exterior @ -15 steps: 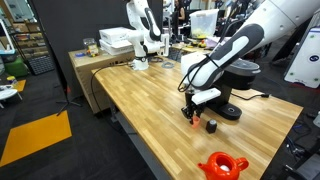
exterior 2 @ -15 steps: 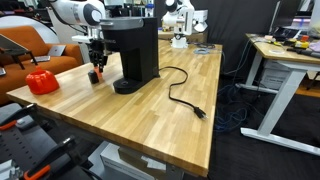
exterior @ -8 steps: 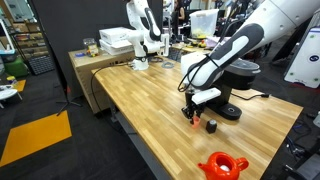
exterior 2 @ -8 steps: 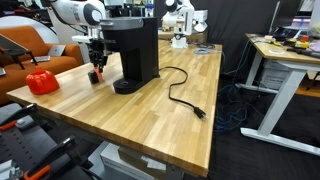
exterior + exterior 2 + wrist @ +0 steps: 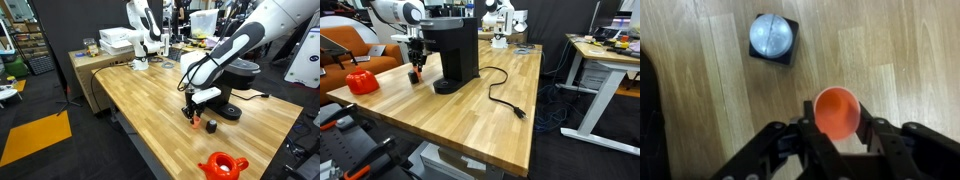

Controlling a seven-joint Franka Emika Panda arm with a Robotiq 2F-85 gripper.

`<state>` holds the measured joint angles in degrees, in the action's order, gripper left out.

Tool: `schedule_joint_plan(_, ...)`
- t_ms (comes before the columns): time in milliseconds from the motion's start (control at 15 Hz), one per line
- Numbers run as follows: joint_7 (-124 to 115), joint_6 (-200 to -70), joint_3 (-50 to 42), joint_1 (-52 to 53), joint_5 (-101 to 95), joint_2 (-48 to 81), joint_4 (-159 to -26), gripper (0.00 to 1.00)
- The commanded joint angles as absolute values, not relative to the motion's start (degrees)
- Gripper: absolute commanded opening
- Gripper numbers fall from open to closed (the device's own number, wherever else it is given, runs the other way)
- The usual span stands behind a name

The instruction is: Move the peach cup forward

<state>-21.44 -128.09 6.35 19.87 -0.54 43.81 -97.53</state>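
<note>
The peach cup (image 5: 836,106) is a tiny orange-peach plastic cup, open side facing the wrist camera. It sits between the two black fingers of my gripper (image 5: 837,126), which press on its sides. In both exterior views the gripper (image 5: 192,112) (image 5: 417,71) points straight down, low over the wooden table, in front of the coffee maker. The cup (image 5: 193,119) shows as a small orange spot at the fingertips. I cannot tell whether it rests on the table or hangs just above it.
A small black square block with a round shiny top (image 5: 773,38) (image 5: 211,126) stands close beside the gripper. The black coffee maker (image 5: 236,84) (image 5: 456,48) is just behind, its cord (image 5: 502,96) trailing over the table. A red teapot (image 5: 222,166) (image 5: 360,82) sits near the table edge.
</note>
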Motion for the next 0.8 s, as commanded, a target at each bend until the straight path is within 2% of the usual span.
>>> schedule_joint_plan(0, -20.30, -126.26, 6.79, 19.57, 0.46, 41.22, -98.52, 0.16)
schedule_joint_plan(333, -19.32, -126.02, 7.21, 19.51, -0.13, 35.73, -102.29, 0.16)
schedule_joint_plan(733, -17.00, -124.59, 7.81, 18.82, -0.92, 22.32, -115.95, 0.16)
